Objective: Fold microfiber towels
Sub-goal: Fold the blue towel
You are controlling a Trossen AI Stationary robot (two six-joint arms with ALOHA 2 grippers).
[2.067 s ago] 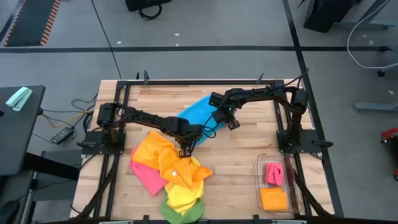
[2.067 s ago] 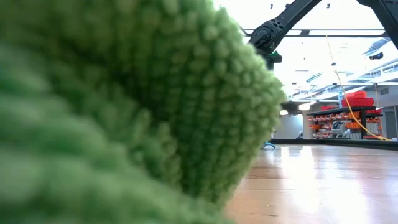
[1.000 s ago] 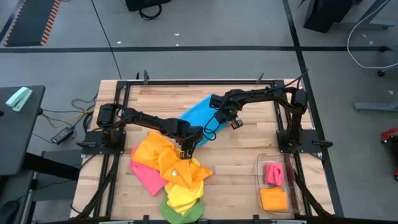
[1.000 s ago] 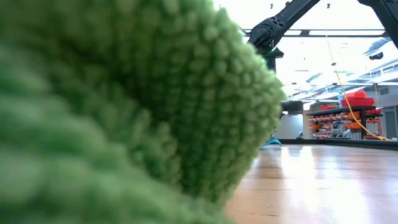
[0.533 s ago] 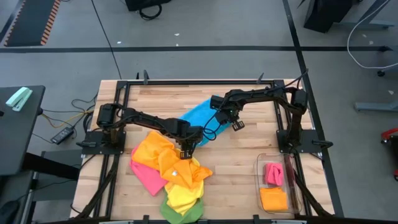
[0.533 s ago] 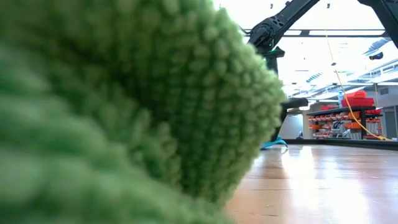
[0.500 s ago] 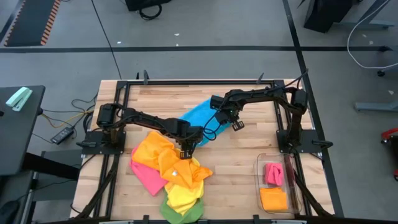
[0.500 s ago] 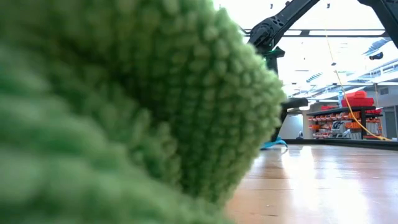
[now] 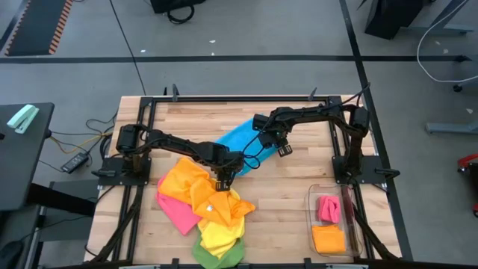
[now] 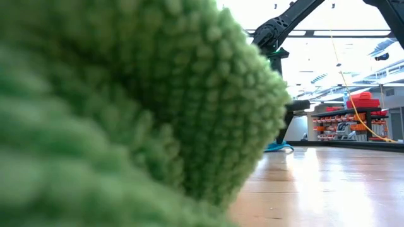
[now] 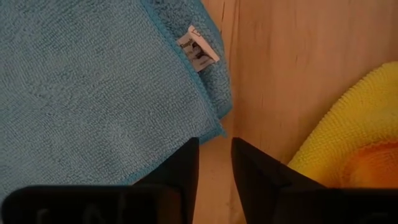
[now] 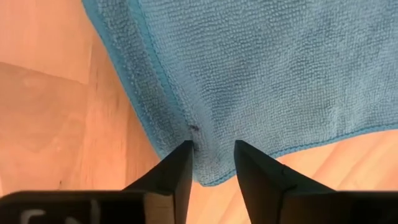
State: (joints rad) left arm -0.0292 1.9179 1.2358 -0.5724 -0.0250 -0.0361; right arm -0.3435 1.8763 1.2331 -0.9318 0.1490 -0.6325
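Done: pink and orange towels [image 9: 326,224] lie in the bin [image 9: 309,205], near right.
In hand: blue towel [image 9: 237,136], centre; left gripper [image 11: 214,163] and right gripper [image 12: 212,163] parted over its corners, grasping nothing.
Left: loose heap [image 9: 205,208], near left, unfolded.

Blue towel [image 9: 240,138] lies flat on the wood, folded in half, with a white tag [image 11: 197,51] showing by its stitched edge; landmark for the rest. Just beside its near-left edge starts a crumpled heap: orange towel [image 9: 181,179] on top nearest the blue one, pink towel [image 9: 178,211] poking out flat under it on the far side from the blue, yellow towel [image 9: 219,224] bunched next, green towel [image 9: 213,256] at the heap's far end, mostly covered, its pile filling the low view [image 10: 126,107]. Well apart from the blue towel, to its near-right, a small folded pink towel [image 9: 328,208] and a folded orange towel [image 9: 328,238] sit one behind the other.
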